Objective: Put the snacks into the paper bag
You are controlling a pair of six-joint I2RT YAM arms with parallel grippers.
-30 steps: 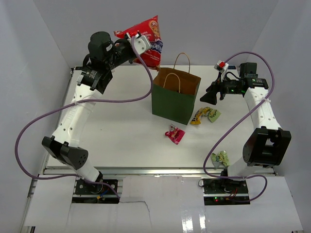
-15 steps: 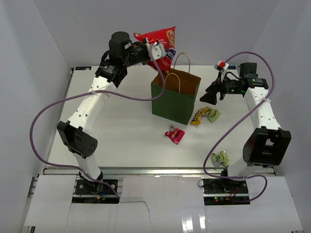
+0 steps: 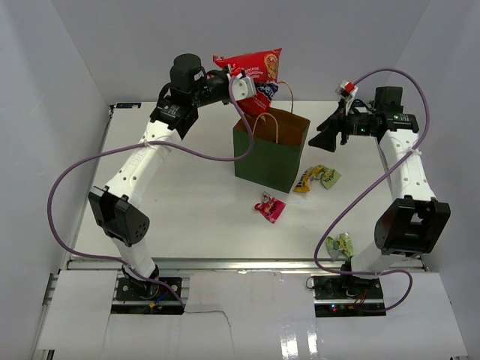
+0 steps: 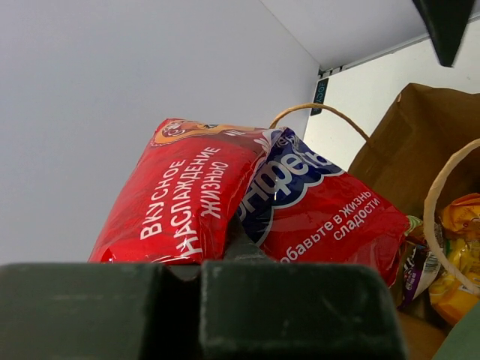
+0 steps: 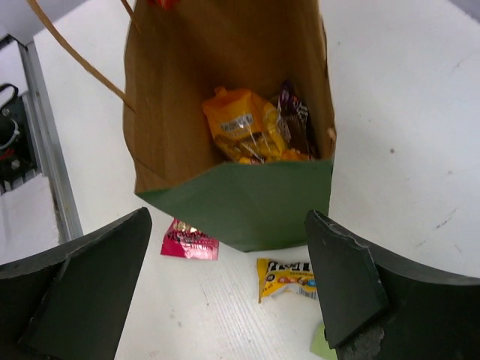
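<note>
My left gripper (image 3: 238, 81) is shut on the large red chip bag (image 3: 251, 66), holding it in the air over the far-left rim of the paper bag (image 3: 264, 159). In the left wrist view the chip bag (image 4: 255, 202) fills the middle, with the paper bag's brown inside (image 4: 409, 135) beyond it. My right gripper (image 3: 324, 139) hovers open to the right of the paper bag, holding nothing. The right wrist view looks down into the paper bag (image 5: 247, 206), where an orange-yellow bag (image 5: 244, 127) and a purple wrapper (image 5: 294, 120) lie.
On the table lie a pink packet (image 3: 270, 208), a yellow candy pack (image 3: 307, 179) and a light-green wrapper (image 3: 331, 176). Another light-green wrapper (image 3: 341, 244) sits by the right arm's base. The thin loop handles (image 3: 281, 90) stand above the paper bag's rim.
The left arm has carried the red chip bag to the right, from the far left to above the paper bag's rim. The right gripper has shifted slightly up and stays open.
</note>
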